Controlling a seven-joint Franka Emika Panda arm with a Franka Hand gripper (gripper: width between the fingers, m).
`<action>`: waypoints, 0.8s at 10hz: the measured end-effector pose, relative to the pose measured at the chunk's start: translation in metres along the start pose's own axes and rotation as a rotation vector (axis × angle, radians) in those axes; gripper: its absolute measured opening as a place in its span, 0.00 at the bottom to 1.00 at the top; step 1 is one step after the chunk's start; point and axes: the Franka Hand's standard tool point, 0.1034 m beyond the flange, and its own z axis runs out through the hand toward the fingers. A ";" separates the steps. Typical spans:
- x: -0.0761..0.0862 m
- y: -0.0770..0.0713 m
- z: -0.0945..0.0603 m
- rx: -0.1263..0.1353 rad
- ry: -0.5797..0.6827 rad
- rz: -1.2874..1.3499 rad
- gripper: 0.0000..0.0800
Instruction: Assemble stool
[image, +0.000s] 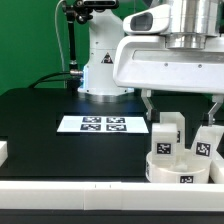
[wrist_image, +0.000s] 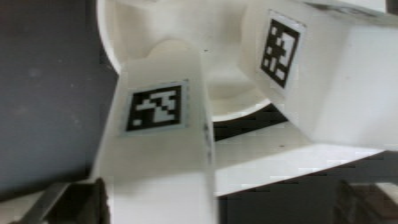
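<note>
Stool (image: 182, 160) legs' tags (wrist_image: 157, 107) close-up, wrist view

we see a robotics lab: a white arm (image: 100, 60) bolted to a black table (image: 40, 115), a marker board (image: 103, 124) lying flat, green backdrop (image: 30, 40) behind.

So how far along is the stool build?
Partly done: three legs stand upright on the round seat by the white rail. In hand: nothing. The claw sits open above them, fingers straddling the legs. How firmly these three are seated can't be judged.
</note>
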 end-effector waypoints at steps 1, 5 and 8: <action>0.001 0.001 0.000 0.001 0.001 -0.034 0.80; 0.001 0.013 0.006 -0.005 -0.005 -0.046 0.81; 0.002 0.018 0.011 -0.003 -0.007 -0.023 0.81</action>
